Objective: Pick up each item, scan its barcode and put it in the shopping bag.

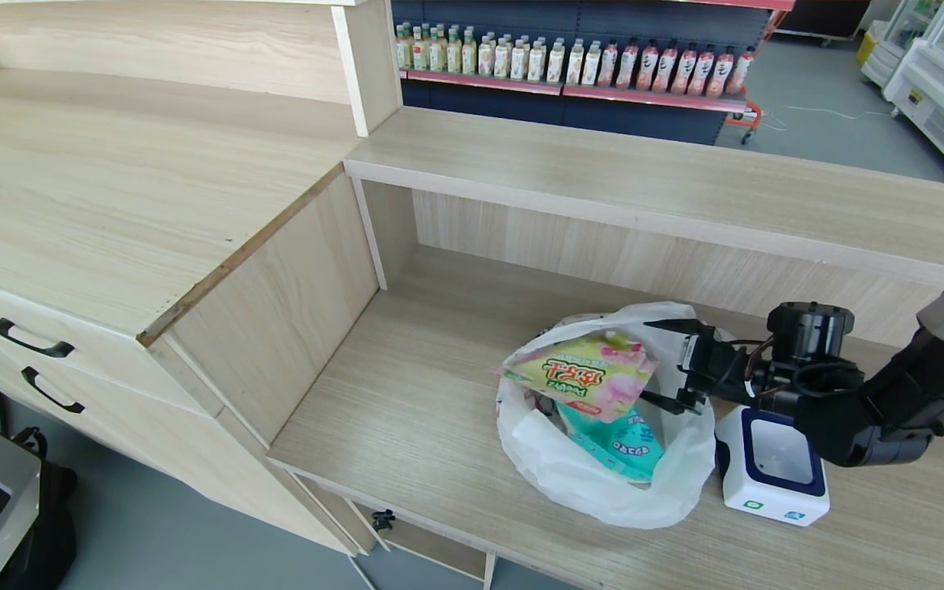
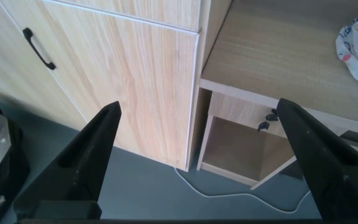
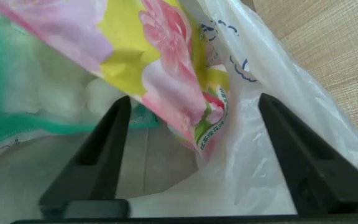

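Bagging seems the step in hand. Nearest, the left gripper hangs spread and empty before the pale wooden cabinet door. On the light wooden counter, the white-and-blue box scanner sits just beside the white plastic shopping bag, which holds a teal packet and, uppermost, a pink-and-yellow snack packet. The right gripper is at the bag's mouth, jaws apart, grasping nothing. Next, I judge, it must back out without snagging the thin plastic.

The bag sits on the counter. Inside the bag, the upper packet lies on the lower packet. The scanner stands just right of the bag. The right gripper hangs over the bag's right rim. The cabinet stands well left of the bag
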Robot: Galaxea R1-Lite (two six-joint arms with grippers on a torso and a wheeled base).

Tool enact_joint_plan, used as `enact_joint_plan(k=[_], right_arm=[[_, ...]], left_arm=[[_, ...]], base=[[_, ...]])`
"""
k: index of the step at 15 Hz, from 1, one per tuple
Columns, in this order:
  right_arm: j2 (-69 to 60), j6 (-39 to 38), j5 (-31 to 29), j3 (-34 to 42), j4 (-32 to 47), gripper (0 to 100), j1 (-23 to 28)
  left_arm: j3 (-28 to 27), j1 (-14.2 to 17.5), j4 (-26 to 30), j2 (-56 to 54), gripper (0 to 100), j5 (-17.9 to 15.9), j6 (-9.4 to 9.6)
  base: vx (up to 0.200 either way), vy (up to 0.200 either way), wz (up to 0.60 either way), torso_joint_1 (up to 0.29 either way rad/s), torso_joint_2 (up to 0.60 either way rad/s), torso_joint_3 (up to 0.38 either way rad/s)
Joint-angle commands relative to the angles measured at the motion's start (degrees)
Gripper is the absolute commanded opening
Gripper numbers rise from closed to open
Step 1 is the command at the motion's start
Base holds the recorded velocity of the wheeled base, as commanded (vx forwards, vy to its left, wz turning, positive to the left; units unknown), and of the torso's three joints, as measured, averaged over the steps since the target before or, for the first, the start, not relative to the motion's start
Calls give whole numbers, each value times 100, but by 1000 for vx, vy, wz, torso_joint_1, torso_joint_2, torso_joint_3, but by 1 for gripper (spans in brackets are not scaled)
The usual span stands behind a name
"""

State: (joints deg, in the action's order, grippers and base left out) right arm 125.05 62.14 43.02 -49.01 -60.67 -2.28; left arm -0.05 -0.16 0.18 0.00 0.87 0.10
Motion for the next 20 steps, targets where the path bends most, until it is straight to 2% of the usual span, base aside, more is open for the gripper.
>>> enact_joint_plan(k=[1, 3, 6, 8, 9, 17, 20], right_arm=[[-200, 0, 5, -12, 82, 100, -1], [-737, -202, 5, -153, 310, 100, -9], [-1905, -1107, -13, -250, 803, 100, -27], [-2661, -1503, -31, -259, 1383, 100, -18], [-3171, -1634, -31, -250, 1998, 100, -9], [-4885, -1907, -39, -223, 4125, 100, 413], [-5298, -1854, -39, 58, 4230, 100, 439]], left_arm=[[-4, -2, -1, 0, 100, 1, -1], [-4, -2, -1, 0, 100, 1, -1], [-4, -2, -1, 0, 100, 1, -1], [5, -2, -1, 0, 100, 1, -1], [-4, -2, -1, 0, 100, 1, -1], [-4, -2, -1, 0, 100, 1, -1], [-4, -2, -1, 0, 100, 1, -1]], base=[[0, 0, 0, 0, 0, 0], [0, 0, 0, 0, 0, 0], [0, 0, 0, 0, 0, 0], [0, 0, 0, 0, 0, 0], [0, 0, 0, 0, 0, 0], [0, 0, 0, 0, 0, 0], [0, 0, -200, 1, 4, 2]])
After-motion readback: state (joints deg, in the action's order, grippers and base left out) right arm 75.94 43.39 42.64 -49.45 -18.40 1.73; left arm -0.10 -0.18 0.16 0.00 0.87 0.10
